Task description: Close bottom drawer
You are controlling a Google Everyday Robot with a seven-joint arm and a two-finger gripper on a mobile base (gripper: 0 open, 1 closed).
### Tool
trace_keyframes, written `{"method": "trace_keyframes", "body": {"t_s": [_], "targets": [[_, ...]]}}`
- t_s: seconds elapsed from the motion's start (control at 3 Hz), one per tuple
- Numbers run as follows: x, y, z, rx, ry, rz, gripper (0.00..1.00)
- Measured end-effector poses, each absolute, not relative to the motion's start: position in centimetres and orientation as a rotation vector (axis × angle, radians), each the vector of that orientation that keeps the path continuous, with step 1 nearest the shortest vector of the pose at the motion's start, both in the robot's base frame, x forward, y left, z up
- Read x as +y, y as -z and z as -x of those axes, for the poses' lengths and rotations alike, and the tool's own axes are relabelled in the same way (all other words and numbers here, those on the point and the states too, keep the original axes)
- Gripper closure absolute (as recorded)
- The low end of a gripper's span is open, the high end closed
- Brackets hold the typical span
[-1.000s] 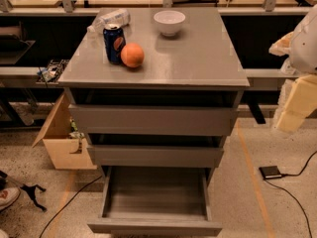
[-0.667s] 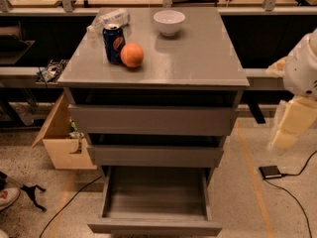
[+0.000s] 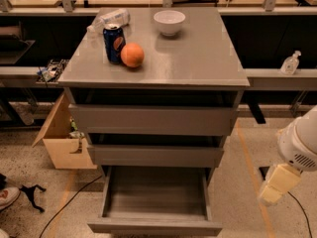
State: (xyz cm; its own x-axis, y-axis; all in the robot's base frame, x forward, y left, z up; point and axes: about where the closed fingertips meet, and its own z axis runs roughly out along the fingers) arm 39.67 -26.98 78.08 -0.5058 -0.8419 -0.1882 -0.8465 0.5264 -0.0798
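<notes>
The bottom drawer (image 3: pixel 156 200) is the lowest and narrowest of three grey drawers in the cabinet. It is pulled far out, its shallow box is empty, and its flat front (image 3: pixel 153 227) is near the lower edge of the view. The middle drawer (image 3: pixel 156 155) and the top drawer (image 3: pixel 151 120) stick out only a little. My gripper (image 3: pixel 271 192) shows as a cream-coloured end below the white arm joint (image 3: pixel 299 145). It hangs low at the right, level with the bottom drawer and well clear of its right side, touching nothing.
On the cabinet top (image 3: pixel 198 53) stand a blue can (image 3: pixel 114 42), an orange (image 3: pixel 132 55), a white bowl (image 3: pixel 169 22) and a lying plastic bottle (image 3: pixel 111 19). A cardboard box (image 3: pixel 62 143) sits left of the cabinet. Cables and a shoe (image 3: pixel 7 197) lie on the floor.
My arm and gripper have moved down along the cabinet's right side, from top-drawer height to bottom-drawer height. The drawers have not moved.
</notes>
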Motion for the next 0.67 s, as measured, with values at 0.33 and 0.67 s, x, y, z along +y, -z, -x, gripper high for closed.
{"method": "trace_keyframes", "body": {"t_s": [0.33, 0.67], "targets": [[-26.97, -76.89, -39.78, 2.594, -0.028, 1.344, 0.00], [-26.97, -76.97, -39.71, 2.593, -0.029, 1.351, 0.00]]}}
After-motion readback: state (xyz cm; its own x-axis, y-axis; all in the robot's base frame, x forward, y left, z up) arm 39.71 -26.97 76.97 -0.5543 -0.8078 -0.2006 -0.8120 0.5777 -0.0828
